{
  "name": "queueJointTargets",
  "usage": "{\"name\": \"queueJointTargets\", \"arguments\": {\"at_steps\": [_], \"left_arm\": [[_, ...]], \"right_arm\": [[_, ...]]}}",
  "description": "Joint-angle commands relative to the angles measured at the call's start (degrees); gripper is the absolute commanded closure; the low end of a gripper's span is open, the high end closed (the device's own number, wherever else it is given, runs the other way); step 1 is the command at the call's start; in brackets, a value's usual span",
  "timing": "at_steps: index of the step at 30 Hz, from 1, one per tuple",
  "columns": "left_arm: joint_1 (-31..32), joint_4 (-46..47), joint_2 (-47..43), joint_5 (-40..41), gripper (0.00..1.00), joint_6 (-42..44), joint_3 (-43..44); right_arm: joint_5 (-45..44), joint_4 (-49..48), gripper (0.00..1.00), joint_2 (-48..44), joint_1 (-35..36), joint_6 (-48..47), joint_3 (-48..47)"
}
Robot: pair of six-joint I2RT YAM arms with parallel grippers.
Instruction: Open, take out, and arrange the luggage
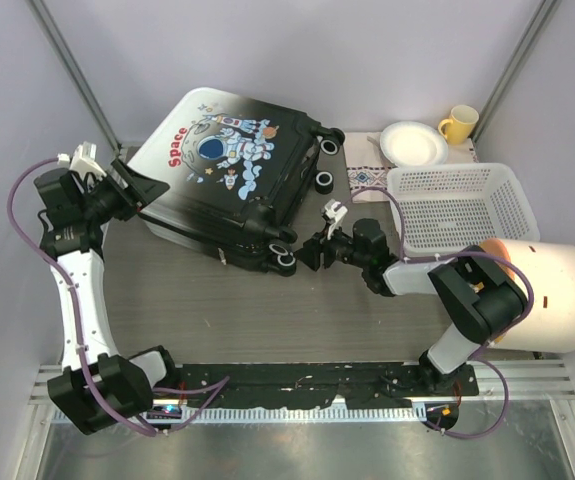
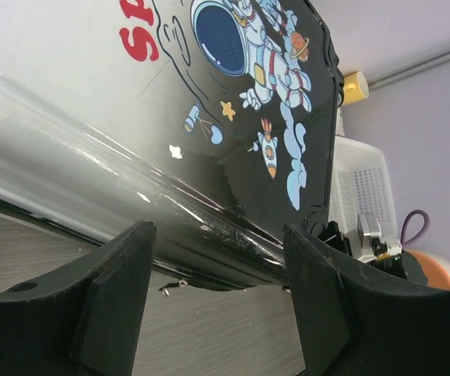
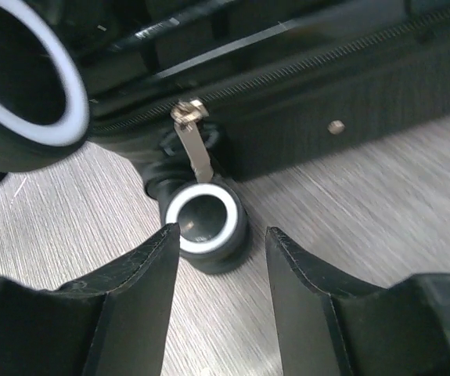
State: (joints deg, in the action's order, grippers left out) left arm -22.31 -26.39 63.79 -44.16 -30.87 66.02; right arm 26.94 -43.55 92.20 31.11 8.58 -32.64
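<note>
Looks like a robotics lab cell: plain pale walls (image 1: 367, 50) and metal posts (image 1: 74, 70) boxing in a wood-grain table (image 1: 267, 310), left arm (image 1: 79, 300) and right arm (image 1: 467, 310) bolted to a rail (image 1: 297, 378) along its near edge.

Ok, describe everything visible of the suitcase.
The suitcase is a glossy hard-shell case, fading from white to black, printed with a cartoon astronaut and red "Space" lettering. It lies flat and closed on the wood-grain table, set at an angle, with its wheels, black with white rims, toward the right. A metal zipper pull hangs from the zipped seam above one wheel. The left gripper is open at its left edge; the right gripper is open just short of a wheel.
</note>
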Motion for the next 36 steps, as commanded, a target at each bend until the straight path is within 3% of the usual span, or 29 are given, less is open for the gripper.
{"name": "queueJointTargets", "arguments": {"at_steps": [1,12,15,20,21,24,27,32,34,36], "left_arm": [[0.7,2.7,0.8,-0.3,0.30,0.6,0.2],[2.0,3.5,2.6,0.8,0.30,-0.7,1.3],[2.3,3.5,2.5,0.9,0.30,-0.8,1.7],[3.6,3.0,3.3,-0.7,0.30,1.2,3.6],[4.2,2.3,3.7,-1.6,0.30,2.2,5.2],[8.1,-3.2,5.2,-0.8,0.30,8.8,9.6],[12.5,-9.3,7.0,-0.1,0.29,17.7,14.8],[24.8,-24.3,10.2,2.8,0.23,40.1,23.1],[30.4,-28.9,11.6,6.5,0.22,53.8,26.0],[40.3,-34.9,12.4,14.5,0.22,67.8,26.6]], "right_arm": [[2.6,-12.2,0.44,1.9,2.5,-5.0,-3.0],[1.4,-18.5,0.45,9.1,4.9,-5.0,-7.5],[1.2,-19.9,0.55,10.6,4.9,-5.3,-8.1],[0.5,-22.0,0.62,12.2,4.9,-6.9,-7.7],[0.3,-22.9,0.71,12.4,4.7,-7.0,-7.7],[0.6,-23.6,0.88,12.7,4.5,-6.6,-8.2],[1.5,-24.1,0.99,11.7,3.9,-6.2,-7.7],[3.3,-23.4,0.99,10.2,1.2,-6.2,-6.3],[3.7,-22.8,0.99,9.8,0.4,-6.0,-6.3],[4.3,-21.9,0.99,9.4,0.2,-6.1,-6.5]]}}
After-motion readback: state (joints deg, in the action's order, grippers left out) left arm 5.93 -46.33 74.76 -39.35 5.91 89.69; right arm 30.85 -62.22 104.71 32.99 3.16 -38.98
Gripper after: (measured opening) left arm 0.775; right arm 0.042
